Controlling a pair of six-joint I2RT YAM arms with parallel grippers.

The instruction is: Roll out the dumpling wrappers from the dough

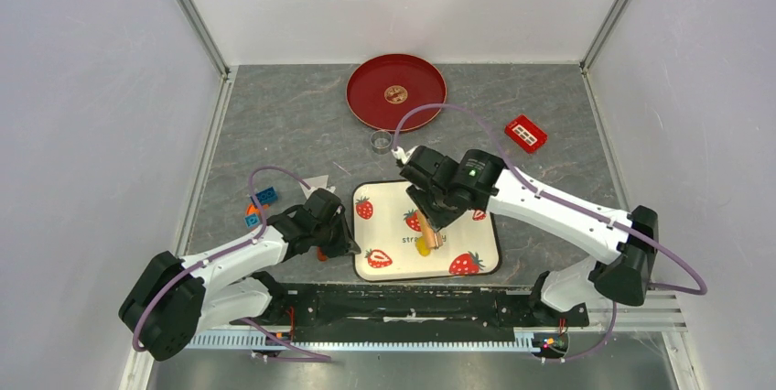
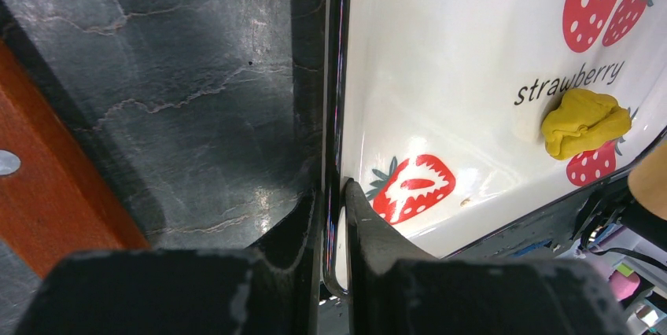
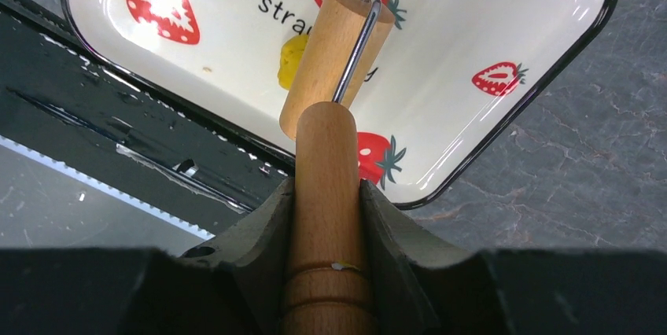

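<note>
Right wrist | dough (image 3: 292, 61) beside roller (image 3: 334, 44), ahead of fingers (image 3: 397, 244) clamping handle (image 3: 325, 185)

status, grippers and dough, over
Left gripper shut on tray rim. Right gripper shut on roller handle, roller poised by dough, an unrolled lump on tray. No wrapper on red plate. Nothing in the way.

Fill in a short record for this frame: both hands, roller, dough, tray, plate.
left hand: shut on the tray's left rim
right hand: shut on the roller's handle
roller: over the tray, by the dough; contact unclear
dough: yellow lump, not flattened
tray: strawberry print, holds the dough
plate: red, far side, no wrapper on it
</note>
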